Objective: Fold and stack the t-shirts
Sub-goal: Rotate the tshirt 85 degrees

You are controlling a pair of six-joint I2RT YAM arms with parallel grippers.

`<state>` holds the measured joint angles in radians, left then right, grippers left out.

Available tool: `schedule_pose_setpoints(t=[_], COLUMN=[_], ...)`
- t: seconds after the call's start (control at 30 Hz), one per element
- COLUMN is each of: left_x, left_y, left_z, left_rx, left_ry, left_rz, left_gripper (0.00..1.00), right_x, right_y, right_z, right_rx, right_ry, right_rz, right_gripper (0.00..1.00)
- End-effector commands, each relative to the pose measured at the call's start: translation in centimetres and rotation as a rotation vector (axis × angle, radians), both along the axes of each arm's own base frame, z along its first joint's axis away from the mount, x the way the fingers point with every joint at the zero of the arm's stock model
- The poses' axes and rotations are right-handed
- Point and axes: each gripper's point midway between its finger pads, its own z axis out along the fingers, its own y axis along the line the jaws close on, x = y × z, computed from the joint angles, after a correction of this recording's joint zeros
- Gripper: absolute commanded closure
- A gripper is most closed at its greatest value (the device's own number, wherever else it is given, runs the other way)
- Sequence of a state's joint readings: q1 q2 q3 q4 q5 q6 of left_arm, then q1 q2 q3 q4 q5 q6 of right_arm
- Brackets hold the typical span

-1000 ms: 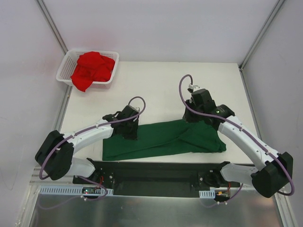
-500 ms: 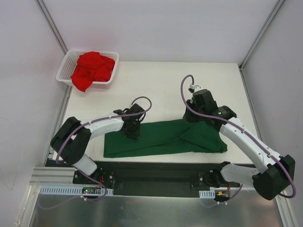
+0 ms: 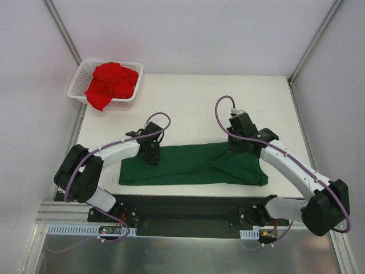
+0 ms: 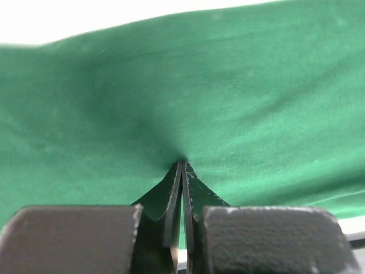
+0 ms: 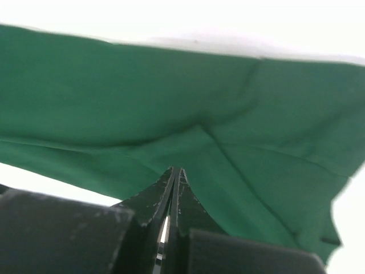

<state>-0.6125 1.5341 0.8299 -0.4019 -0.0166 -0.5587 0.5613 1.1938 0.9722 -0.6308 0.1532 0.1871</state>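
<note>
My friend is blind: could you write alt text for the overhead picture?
A dark green t-shirt lies flat along the near edge of the table, the left gripper down on its middle and the right gripper above it. A red t-shirt sits crumpled in a white basket at the far-left corner.

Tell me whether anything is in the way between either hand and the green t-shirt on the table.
Nothing visible does. The left hand is shut and touches the middle of the green t-shirt, and the right hand is shut and empty above it.
</note>
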Motion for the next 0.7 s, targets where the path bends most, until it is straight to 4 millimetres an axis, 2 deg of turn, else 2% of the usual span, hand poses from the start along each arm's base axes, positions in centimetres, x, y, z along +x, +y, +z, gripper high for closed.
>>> schedule_pose_setpoints(t=[0.0,0.1,0.3,0.5,0.67], left_x=[0.2,0.7,0.5,0.8,1.0], left_y=[3.9,5.3,6.1,6.0,5.9], left_z=[0.5,1.0,0.7,0.8,1.0], left_rx=[0.02,0.004,0.007,0.005,-0.003], left_ry=[-0.015,-0.031,-0.022,-0.026,-0.031], left_rz=[0.078,0.112,0.135,0.13,0.125], left_gripper=[1.0,1.0,1.0,1.0,1.0], right_x=[0.1,0.2,-0.1,-0.5,-0.6], right_y=[-1.4,-1.7,-2.4,-3.6,-3.5], right_z=[-1.5,-2.3,-3.6,-5.6,-6.9], right_rx=[-0.066,-0.101,-0.148,-0.225,-0.234], right_ry=[0.039,0.069,0.111,0.153,0.192], right_rz=[-0.069,-0.085,-0.109,-0.149,-0.167], right_gripper=[0.99,0.99,0.99,0.99,0.99])
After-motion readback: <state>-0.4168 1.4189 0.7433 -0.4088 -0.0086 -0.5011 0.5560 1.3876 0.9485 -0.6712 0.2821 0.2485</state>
